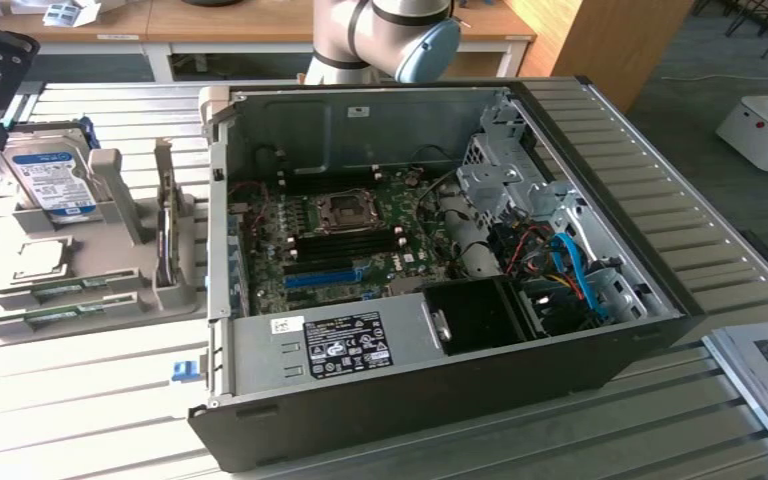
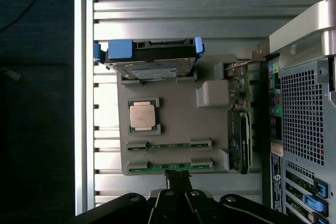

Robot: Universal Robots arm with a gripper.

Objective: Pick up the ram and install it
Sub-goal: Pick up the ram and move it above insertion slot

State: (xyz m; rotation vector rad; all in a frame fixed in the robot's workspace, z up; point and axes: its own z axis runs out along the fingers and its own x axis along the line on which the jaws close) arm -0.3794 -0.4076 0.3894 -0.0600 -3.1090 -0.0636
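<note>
- On the exterior view's left, the black gripper [image 2: 178,173] is hovering, jaws shut tight, gripping nothing.
- The ram [image 1: 64,313], a long thin green circuit-board stick, is lying slotted in the grey plastic holder tray [image 2: 178,121], nearest the gripper.
- Rightwards, the open black metal computer case [image 1: 491,400] is sitting, green motherboard [image 1: 344,240] exposed.

You see the ram [image 2: 157,166] edge-on in the tray [image 2: 178,114], so its chips and label are too small to make out. The gripper [image 2: 178,176] meets its edge in the wrist view, and you cannot tell whether they touch; the gripper's body runs off that picture. In the exterior view the arm [image 1: 384,35] is cut by the upper edge. The drive [image 1: 53,180] label's print is unreadable. The case [image 2: 304,108] is cut off in the wrist view.
</note>
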